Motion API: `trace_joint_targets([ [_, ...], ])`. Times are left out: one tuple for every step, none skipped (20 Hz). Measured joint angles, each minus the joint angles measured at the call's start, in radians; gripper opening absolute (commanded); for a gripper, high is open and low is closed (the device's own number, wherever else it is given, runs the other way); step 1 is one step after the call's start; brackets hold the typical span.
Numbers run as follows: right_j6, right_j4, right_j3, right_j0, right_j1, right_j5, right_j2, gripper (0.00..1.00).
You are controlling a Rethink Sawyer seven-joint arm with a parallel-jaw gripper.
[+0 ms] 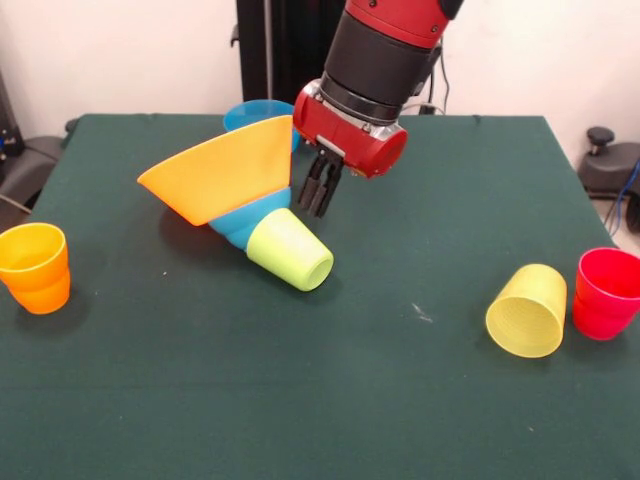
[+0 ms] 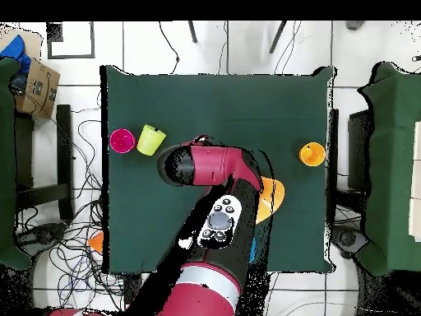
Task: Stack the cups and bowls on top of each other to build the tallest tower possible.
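Seen from the front, the toppled tower (image 1: 240, 205) of orange bowl, blue bowl and lime cup lies mid-counter (image 1: 330, 400) beside the end effector (image 1: 318, 190), fingers pressed together on nothing, while from overhead the arm (image 2: 210, 169) hides most of it.

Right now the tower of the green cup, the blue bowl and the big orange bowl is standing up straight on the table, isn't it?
No. The tower has tipped over and lies on its side on the table: the front view shows the lime green cup with its mouth facing sideways, the blue bowl behind it and the big orange bowl tilted up. The pieces are the ones you named.
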Motion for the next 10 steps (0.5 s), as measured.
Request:
trace_joint_targets([
  [0.0,0.0,0.002,0.0,0.0,0.0,0.001,0.0],
  [0.0,0.0,0.003,-0.001,0.0,0.0,0.001,0.0],
  [0.0,0.0,0.003,-0.001,0.0,-0.001,0.001,0.0],
  [0.0,0.0,0.004,-0.001,0.0,-0.002,0.001,0.0],
  [0.0,0.0,0.005,-0.001,0.0,-0.003,0.001,0.0],
  [0.0,0.0,0.008,-0.002,0.0,-0.015,0.001,1.0],
  [0.0,0.0,0.008,-0.002,0.0,-0.018,0.001,1.0],
  [0.0,0.0,0.008,-0.002,0.0,-0.021,0.001,1.0],
  [0.0,0.0,0.009,-0.002,0.0,-0.024,0.001,1.0],
  [0.0,0.0,0.01,-0.002,0.0,-0.039,0.001,1.0],
])
